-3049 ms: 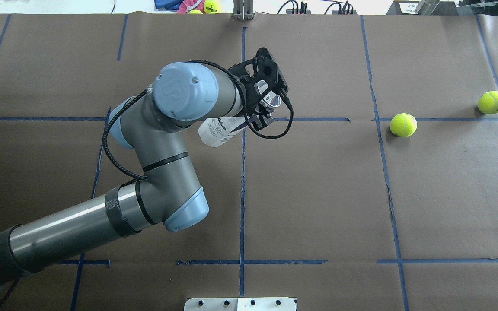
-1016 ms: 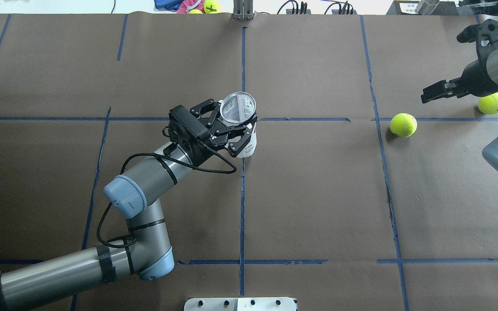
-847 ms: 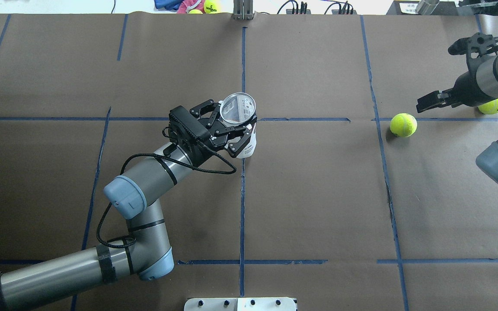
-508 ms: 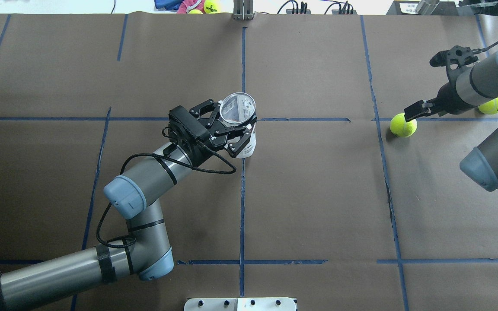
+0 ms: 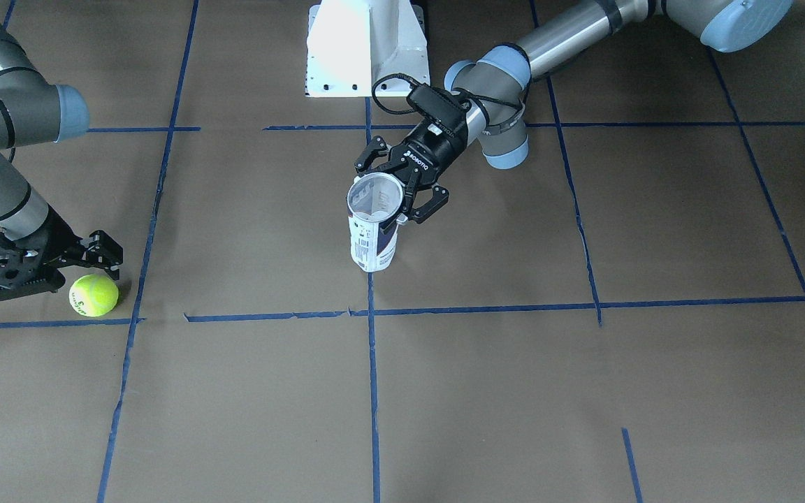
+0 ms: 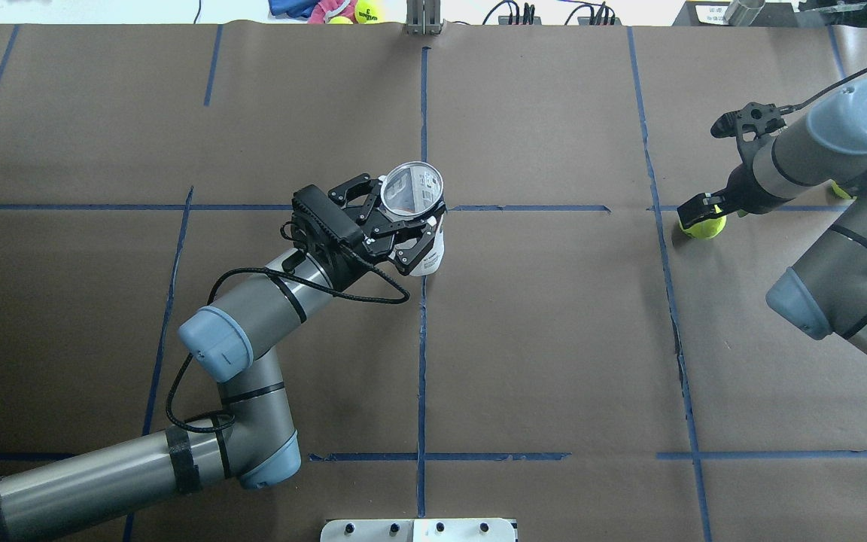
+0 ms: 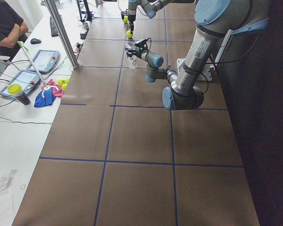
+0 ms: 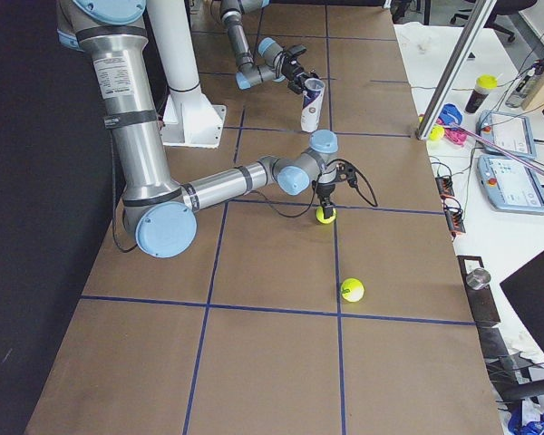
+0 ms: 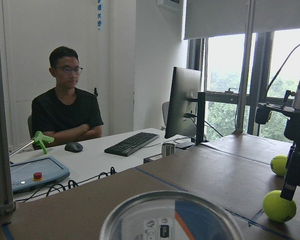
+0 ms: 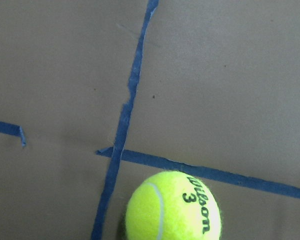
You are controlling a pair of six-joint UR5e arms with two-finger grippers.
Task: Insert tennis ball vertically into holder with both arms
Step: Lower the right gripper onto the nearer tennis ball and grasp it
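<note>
Left gripper: fingers clamped round the upper part of the can, just under the rim. The can is held upright above the table near the middle, right beside a tape crossing, with its mouth facing up. It is a clear plastic cylinder with a thin round rim and a white and navy label.

Right gripper: fingers spread apart, pointing down over the tennis ball, not closed on it. Can't tell whether a fingertip touches the felt. The ball sits on the table at the robot's far right, well apart from the can and just beside a blue line. It is fuzzy yellow-green with a pale seam and dark print ending in "3".

A second ball of the same type lies further right, toward the table end.

The surface is matte brown paper, slightly creased, split into a grid by blue tape that is torn in places. The white pedestal is at the robot's edge. Both arms are silver-grey tubes with light blue caps, and a black cable loops by the left wrist.

Across the table is a white desk with a seated person, a keyboard and a monitor. Windows are behind.
</note>
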